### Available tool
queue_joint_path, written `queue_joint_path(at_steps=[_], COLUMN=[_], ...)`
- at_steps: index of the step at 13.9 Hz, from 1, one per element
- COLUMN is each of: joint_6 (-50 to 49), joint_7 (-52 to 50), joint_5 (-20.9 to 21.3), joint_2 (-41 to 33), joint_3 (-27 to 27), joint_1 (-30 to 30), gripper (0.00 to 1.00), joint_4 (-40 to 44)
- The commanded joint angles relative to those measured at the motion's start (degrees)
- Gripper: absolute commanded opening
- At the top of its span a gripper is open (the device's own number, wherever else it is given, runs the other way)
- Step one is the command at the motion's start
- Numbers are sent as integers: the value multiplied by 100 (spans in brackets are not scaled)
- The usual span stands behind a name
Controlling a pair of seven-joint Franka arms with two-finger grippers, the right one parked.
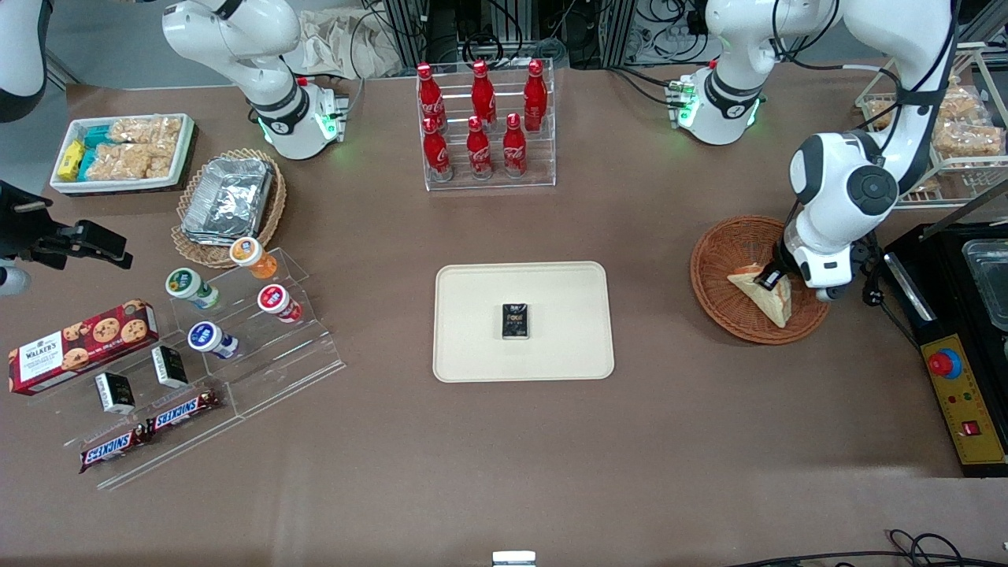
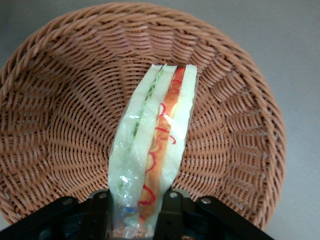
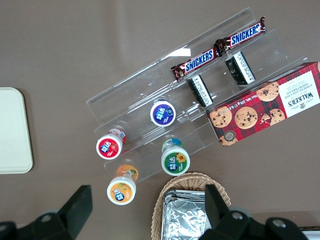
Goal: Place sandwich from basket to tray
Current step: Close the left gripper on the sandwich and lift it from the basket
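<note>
Now sandwich (image 1: pixel 768 291) lies in basket (image 1: pixel 720 264), wrapped, filling stripe facing up in wrist view (image 2: pixel 155 145). Gripper (image 1: pixel 773 277) down inside basket (image 2: pixel 60 100), fingers (image 2: pixel 169 212) clamped on sandwich's end. Tray (image 1: pixel 472 346) sits at 9 o'clock from basket, well apart, at table centre. Small dark packet (image 1: pixel 516 321) rests on tray.

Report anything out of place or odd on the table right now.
One thing stands out: a small black packet lies alone on the cream tray where the sandwich is meant to go. The sandwich itself lies in the reddish-brown basket, with the gripper closed on its wrapped end. Nothing looks spilled or damaged.
</note>
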Motion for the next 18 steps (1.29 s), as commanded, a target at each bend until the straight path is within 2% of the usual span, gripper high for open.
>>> queue_joint_path(at_steps=[1, 4, 7, 10, 13, 18], joint_6=[-694, -1967, -3865, -5124, -5549, -5602], joint_7=[345, 988, 1445, 1903, 1930, 1886], joint_5=[102, 110, 110, 101, 14, -311], joint_2=[-603, -903, -746, -526, -464, -412], joint_3=[-33, -24, -51, -375, -858, -1728], joint_1=[-10, 8, -45, -45, -54, -54], gripper=[0, 0, 0, 0, 0, 0], joint_4=[164, 944, 2594, 3932, 4620, 4859])
